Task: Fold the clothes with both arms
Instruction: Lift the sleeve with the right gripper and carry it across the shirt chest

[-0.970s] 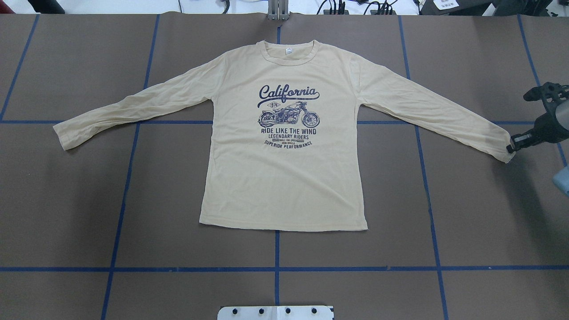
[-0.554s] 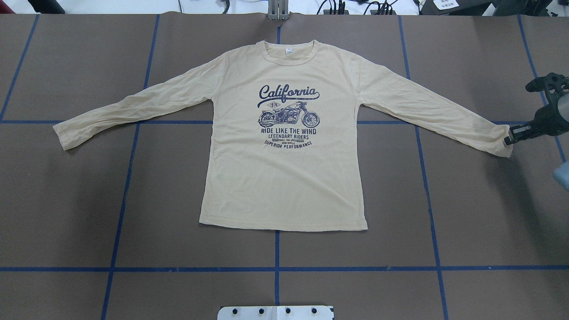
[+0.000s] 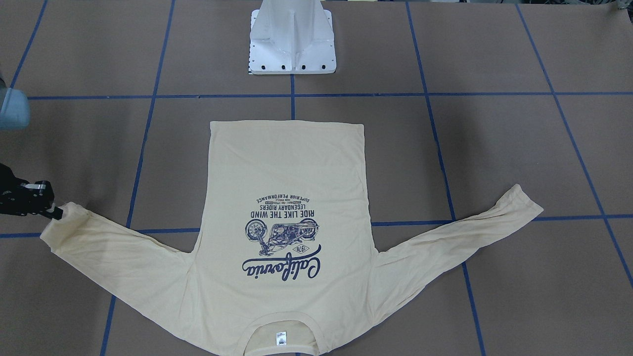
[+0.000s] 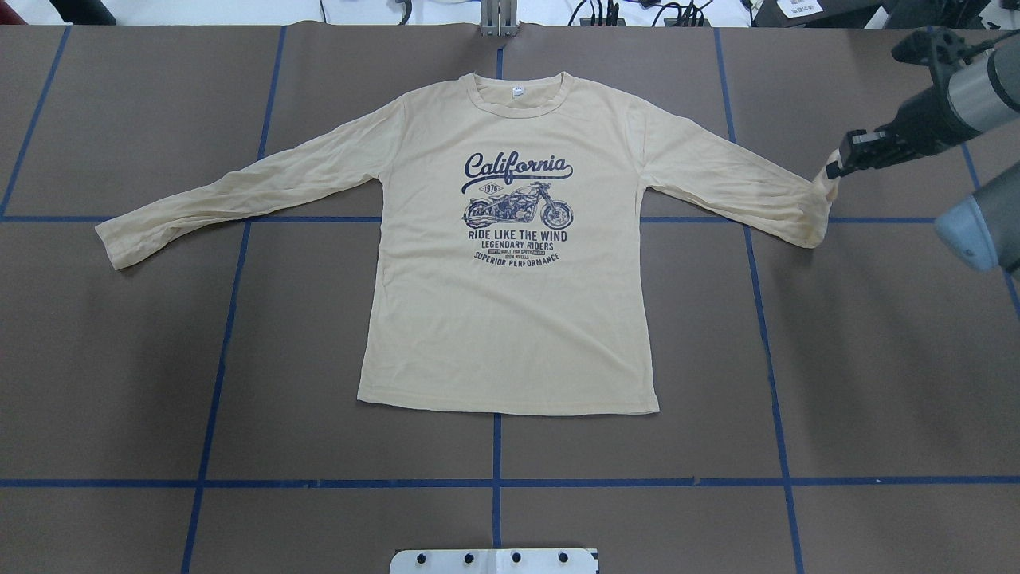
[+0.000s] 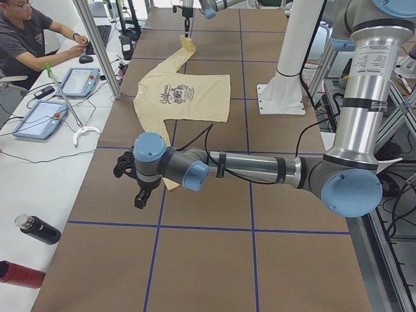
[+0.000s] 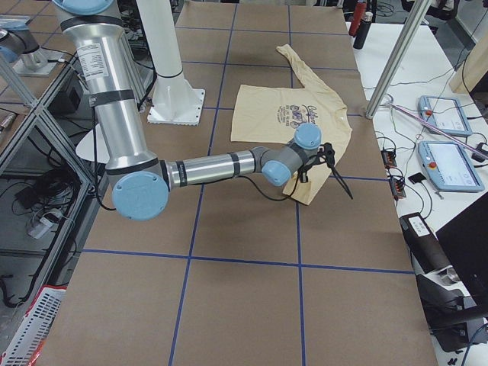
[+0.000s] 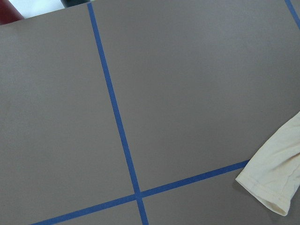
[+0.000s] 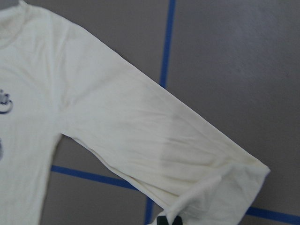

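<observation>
Overhead exterior: cream long-sleeved T-shirt (image 4: 510, 319) lies flat and print-up mid-table. Its long axis runs 12–6, with the collar (image 4: 518, 96) at 12, away from the robot, and the hem (image 4: 510, 408) at 6. The sleeves splay out toward 8 and 4. The right gripper (image 4: 835, 169) is clamped on the right sleeve cuff (image 4: 819, 209). The cuff is bunched and raised off the table (image 4: 876, 359), and the side views show the sleeve end hanging from the fingers. The right wrist cam agrees: a dark fingertip (image 8: 168, 220) at the bottom edge with cuff fabric pinched up around it. Key relation: the shirt body sits at 9 from the right gripper, and the held sleeve runs about 10–4 from shoulder to cuff. So I read the next move as carrying the cuff toward 9, across the torso, pivoting at the shoulder seam. The right arm is the only one near that sleeve. The left sleeve cuff (image 4: 119, 243) lies flat at the 9 side, untouched. The left gripper (image 5: 138, 188) shows only in the exterior left view, hanging over bare table just outboard of that cuff, and I can't tell whether it's open or closed. The left wrist cam puts the cuff at 4 in its frame, no fingers visible. Risk: the pinch on the right cuff looks thin, so it may slip once the sleeve drags.
</observation>
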`<state>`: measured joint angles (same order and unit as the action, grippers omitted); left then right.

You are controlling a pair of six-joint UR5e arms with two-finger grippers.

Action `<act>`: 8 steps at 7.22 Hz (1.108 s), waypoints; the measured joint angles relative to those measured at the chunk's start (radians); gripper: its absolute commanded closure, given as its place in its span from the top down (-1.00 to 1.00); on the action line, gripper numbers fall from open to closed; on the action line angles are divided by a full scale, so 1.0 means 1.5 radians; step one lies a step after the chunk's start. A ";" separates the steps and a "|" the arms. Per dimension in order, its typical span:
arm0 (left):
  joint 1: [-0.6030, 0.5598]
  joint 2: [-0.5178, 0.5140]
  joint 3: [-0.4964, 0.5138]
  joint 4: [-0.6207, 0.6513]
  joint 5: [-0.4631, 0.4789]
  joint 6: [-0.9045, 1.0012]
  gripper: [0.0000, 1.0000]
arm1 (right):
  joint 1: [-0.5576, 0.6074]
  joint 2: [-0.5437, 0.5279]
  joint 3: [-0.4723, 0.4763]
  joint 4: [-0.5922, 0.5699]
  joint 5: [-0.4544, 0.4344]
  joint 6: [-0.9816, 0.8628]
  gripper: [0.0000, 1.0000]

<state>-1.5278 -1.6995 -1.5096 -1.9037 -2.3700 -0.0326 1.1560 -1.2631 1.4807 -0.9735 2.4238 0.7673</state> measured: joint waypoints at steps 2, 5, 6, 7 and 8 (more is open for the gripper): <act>0.000 0.000 0.000 0.001 0.000 -0.002 0.99 | -0.008 0.107 -0.017 -0.001 0.005 0.082 -1.00; 0.000 -0.001 -0.004 0.001 0.001 -0.030 0.99 | -0.038 0.253 -0.078 -0.001 0.005 0.132 -1.00; 0.000 -0.002 -0.004 0.001 0.002 -0.033 0.99 | -0.048 0.290 -0.089 0.000 0.003 0.141 -1.00; 0.000 -0.003 -0.004 0.001 0.002 -0.037 0.99 | -0.056 0.321 -0.093 0.000 0.000 0.147 -1.00; 0.000 -0.004 -0.004 0.001 0.002 -0.040 0.99 | -0.066 0.348 -0.095 0.000 -0.006 0.150 -1.00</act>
<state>-1.5278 -1.7050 -1.5156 -1.9021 -2.3666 -0.0921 1.0566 -0.7415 1.3386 -0.9741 2.4151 0.9923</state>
